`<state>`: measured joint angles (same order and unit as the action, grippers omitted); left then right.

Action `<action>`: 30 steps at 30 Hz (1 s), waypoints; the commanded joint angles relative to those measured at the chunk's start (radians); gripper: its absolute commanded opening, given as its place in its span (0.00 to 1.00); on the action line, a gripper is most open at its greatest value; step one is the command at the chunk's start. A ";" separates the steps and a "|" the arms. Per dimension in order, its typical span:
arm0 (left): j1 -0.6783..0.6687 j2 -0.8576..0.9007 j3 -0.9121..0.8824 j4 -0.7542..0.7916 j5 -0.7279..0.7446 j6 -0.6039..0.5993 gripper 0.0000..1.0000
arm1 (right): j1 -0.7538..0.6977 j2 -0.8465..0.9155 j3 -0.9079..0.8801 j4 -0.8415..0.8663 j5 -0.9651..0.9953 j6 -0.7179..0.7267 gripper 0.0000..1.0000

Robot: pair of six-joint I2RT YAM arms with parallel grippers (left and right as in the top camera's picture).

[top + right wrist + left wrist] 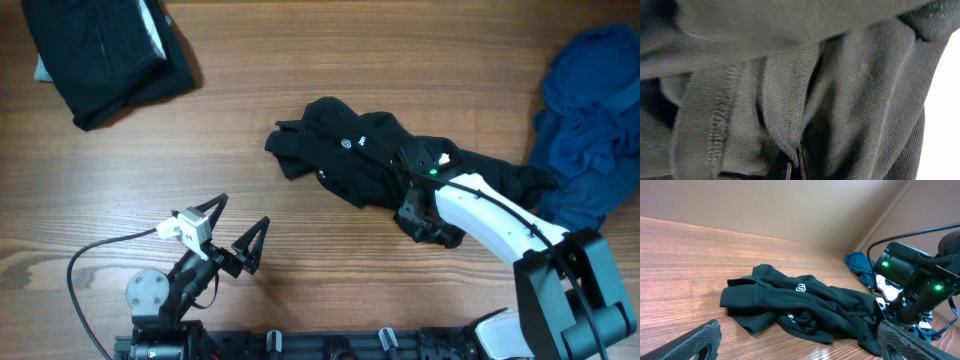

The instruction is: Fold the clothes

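Right claw (795,167) clenches a fold of the crumpled black shirt (350,150); left claw (232,232) gapes well apart, open counter (300,60) between them.

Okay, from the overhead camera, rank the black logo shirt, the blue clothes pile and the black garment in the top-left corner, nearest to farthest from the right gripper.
1. Black logo shirt, middle of the view, pinched in the right gripper.
2. Blue clothes pile, right edge.
3. Black garment, top-left corner, farthest by a clear margin.

Black shirt (370,150) (white logo (347,143)), dark blue clothes (590,110), brown wood-grain table (300,60)
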<state>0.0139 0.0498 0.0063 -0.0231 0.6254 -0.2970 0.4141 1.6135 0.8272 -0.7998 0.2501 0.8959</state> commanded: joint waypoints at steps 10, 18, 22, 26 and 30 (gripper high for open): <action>-0.006 0.005 -0.001 0.017 0.075 -0.023 1.00 | -0.003 -0.119 0.179 -0.146 -0.132 -0.095 0.04; -0.006 0.012 -0.001 0.011 0.073 -0.029 1.00 | -0.003 -0.327 0.499 -0.240 -0.235 -0.220 0.04; -0.006 0.012 -0.001 0.009 0.084 -0.050 1.00 | -0.003 -0.377 0.593 -0.288 -0.165 -0.239 0.04; -0.008 0.017 -0.001 0.010 0.086 -0.081 1.00 | -0.003 -0.402 0.645 -0.348 -0.082 -0.237 0.04; -0.051 0.042 -0.001 0.015 0.089 -0.130 1.00 | -0.003 -0.402 0.696 -0.412 0.055 -0.198 0.04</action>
<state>0.0051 0.0681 0.0063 -0.0158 0.6907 -0.3710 0.4133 1.2163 1.4685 -1.1828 0.1509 0.6796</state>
